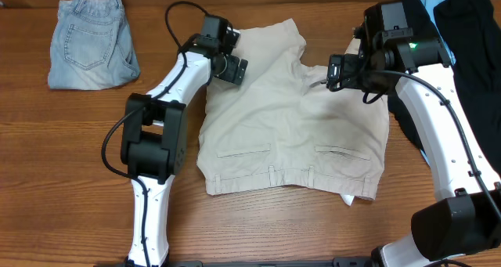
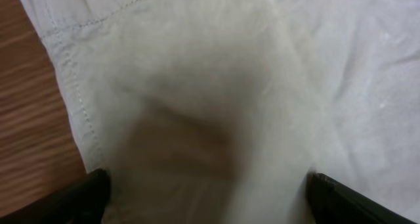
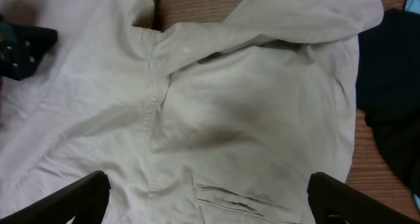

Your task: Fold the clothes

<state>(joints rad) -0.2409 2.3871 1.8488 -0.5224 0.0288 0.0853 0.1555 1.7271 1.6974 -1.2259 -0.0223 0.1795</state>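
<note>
Lying spread out on the table [image 1: 63, 165], waistband toward me, the beige shorts [image 1: 290, 118] show no proper fold yet; only one leg hem is rumpled over. My left gripper [image 1: 232, 66] and right gripper [image 1: 335, 71] hang over the legs, both spread wide, holding nothing. Denim shorts [image 1: 88, 41] and black garments [image 1: 470, 40] lie aside. I judge nearly all the folding remains.

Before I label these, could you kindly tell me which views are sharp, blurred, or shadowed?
Overhead: sharp and evenly lit, the beige shorts crisp. Left wrist: soft, out of focus, a brownish shadow on the cloth. Right wrist: fairly sharp, a fainter shadow mid-cloth.
</note>
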